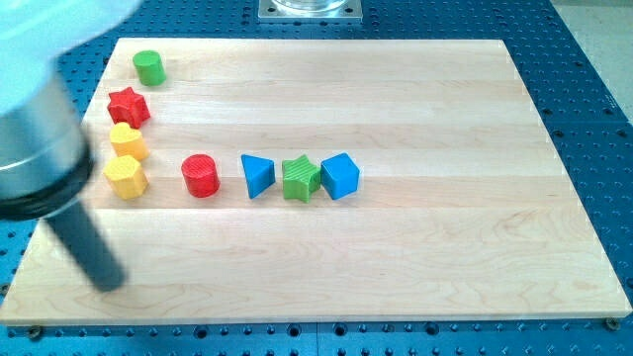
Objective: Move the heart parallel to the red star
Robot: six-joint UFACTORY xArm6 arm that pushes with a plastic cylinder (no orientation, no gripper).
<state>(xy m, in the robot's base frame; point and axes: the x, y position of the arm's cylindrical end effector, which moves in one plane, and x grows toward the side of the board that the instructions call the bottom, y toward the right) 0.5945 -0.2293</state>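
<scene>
The red star [128,105] lies near the board's left edge, toward the view's top. Just below it sits a yellow heart [128,140], touching or nearly touching it. Below that is a yellow hexagon [126,176]. My tip [109,281] rests on the board at the view's lower left, well below the yellow hexagon and apart from every block. The rod rises up-left into a large blurred arm body.
A green cylinder [149,67] stands at the top left. A row runs across the middle: red cylinder [200,175], blue triangle [257,175], green star [301,178], blue cube [339,176]. The wooden board [445,247] lies on a blue perforated table.
</scene>
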